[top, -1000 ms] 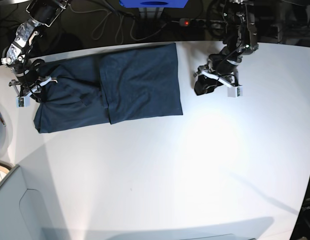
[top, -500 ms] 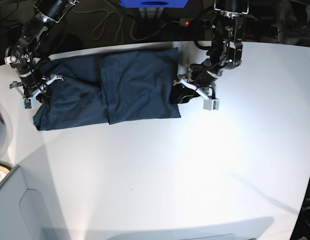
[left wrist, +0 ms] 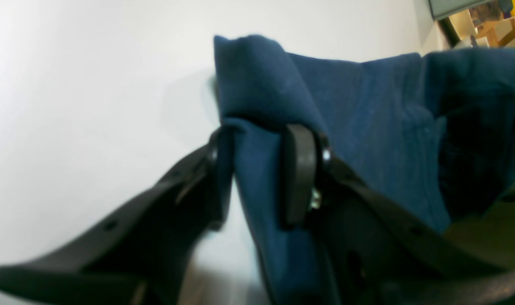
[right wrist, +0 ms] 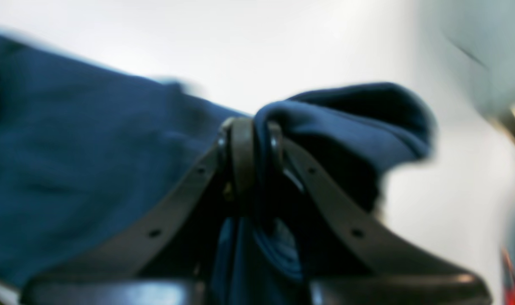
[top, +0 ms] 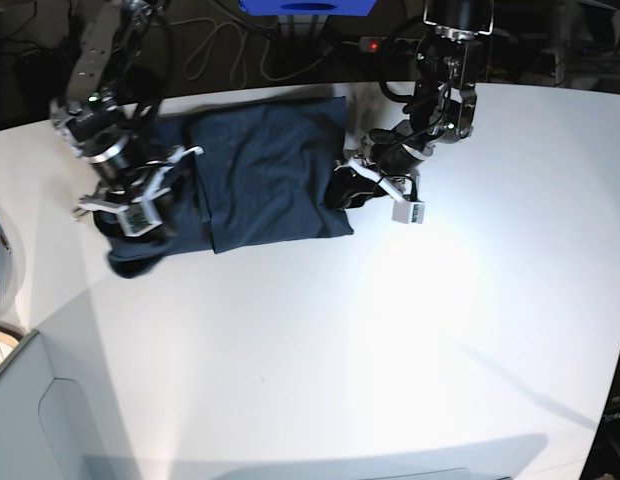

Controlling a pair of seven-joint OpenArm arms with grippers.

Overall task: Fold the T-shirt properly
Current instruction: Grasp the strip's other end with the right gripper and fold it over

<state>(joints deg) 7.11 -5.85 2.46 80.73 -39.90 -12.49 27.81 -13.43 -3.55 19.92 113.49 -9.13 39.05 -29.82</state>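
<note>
On the white surface (top: 390, 330) the T-shirt (top: 260, 170) lies toward 11 o'clock, soft and limp, so we pinch a bunched edge: our left end effector (left wrist: 257, 178) is part open at its 3 o'clock edge, our right end effector (right wrist: 251, 148) clamps its 9 o'clock end.

We see black arms with silver joints; each gripper (left wrist: 257, 178) has black perforated fingers (right wrist: 236, 165) and white wrist mounts.

Plain navy T-shirt (top: 265, 170); white table (top: 390, 330); fingers (left wrist: 297, 169) seemingly black.
</note>
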